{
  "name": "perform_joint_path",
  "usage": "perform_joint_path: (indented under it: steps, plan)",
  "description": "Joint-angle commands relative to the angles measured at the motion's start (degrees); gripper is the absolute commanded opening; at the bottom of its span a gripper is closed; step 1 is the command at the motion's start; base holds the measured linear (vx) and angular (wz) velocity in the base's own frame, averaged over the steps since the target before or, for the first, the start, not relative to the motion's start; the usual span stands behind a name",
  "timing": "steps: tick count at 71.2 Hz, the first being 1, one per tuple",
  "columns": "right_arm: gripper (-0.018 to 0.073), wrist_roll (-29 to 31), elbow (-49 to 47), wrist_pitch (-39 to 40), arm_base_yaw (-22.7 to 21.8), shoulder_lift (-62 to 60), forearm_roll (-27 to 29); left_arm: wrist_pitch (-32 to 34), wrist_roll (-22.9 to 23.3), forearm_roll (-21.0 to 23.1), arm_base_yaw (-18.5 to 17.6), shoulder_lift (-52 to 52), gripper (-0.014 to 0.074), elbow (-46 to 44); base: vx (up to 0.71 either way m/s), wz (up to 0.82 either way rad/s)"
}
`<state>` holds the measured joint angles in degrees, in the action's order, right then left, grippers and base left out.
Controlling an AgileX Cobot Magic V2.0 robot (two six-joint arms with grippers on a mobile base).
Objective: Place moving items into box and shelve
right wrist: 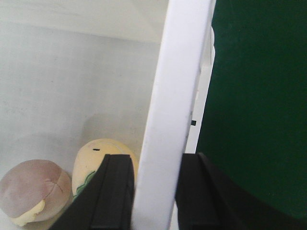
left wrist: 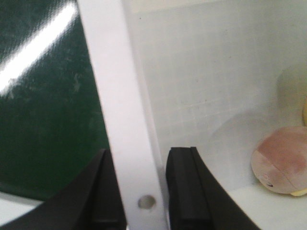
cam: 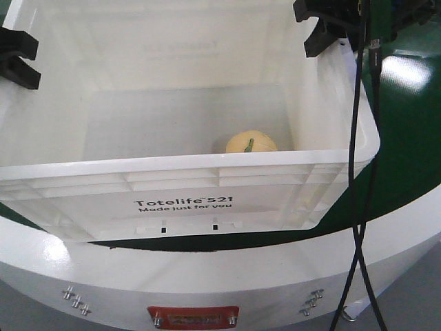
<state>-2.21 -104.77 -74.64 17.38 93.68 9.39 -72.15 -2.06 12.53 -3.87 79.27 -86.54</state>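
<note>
The box (cam: 179, 207), a large white tote printed "Totelife 521", fills the front view. Inside it lie the moving items: a yellow-orange ball with a green stripe (cam: 251, 143) (right wrist: 96, 155) and a pale pinkish ball (right wrist: 33, 187) (left wrist: 283, 165) beside it on the floor. My left gripper (cam: 21, 57) (left wrist: 144, 191) straddles the box's left rim (left wrist: 120, 120), one black finger outside and one inside, shut on it. My right gripper (cam: 324, 26) (right wrist: 156, 191) clamps the right rim (right wrist: 172, 110) the same way.
The box is held up over a dark green tabletop (cam: 406, 138) with a curved white edge (cam: 275, 269). Two black cables (cam: 358, 172) hang down past the box's right corner. The table's red plate (cam: 193, 317) is at the bottom.
</note>
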Motion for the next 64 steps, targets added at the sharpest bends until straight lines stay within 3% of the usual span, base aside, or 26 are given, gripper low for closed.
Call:
perform_joint_path:
  steps: [1, 32, 64]
  plan:
    - [-0.0012, 0.9, -2.8, 1.1, 0.1, -3.7, 4.6, 4.8, -1.2, 4.8, -0.4, -2.5, -0.0017, -2.5, -0.14, 0.06]
    - [-0.0012, 0.9, -2.8, 1.1, 0.1, -3.7, 4.7, 4.8, -1.2, 4.8, -0.4, -2.5, -0.0017, -2.5, -0.15, 0.2]
    - [-0.0012, 0.9, -2.8, 1.1, 0.1, -3.7, 4.6, 4.8, -1.2, 4.8, -0.4, -2.5, -0.0017, -2.5, -0.12, 0.43]
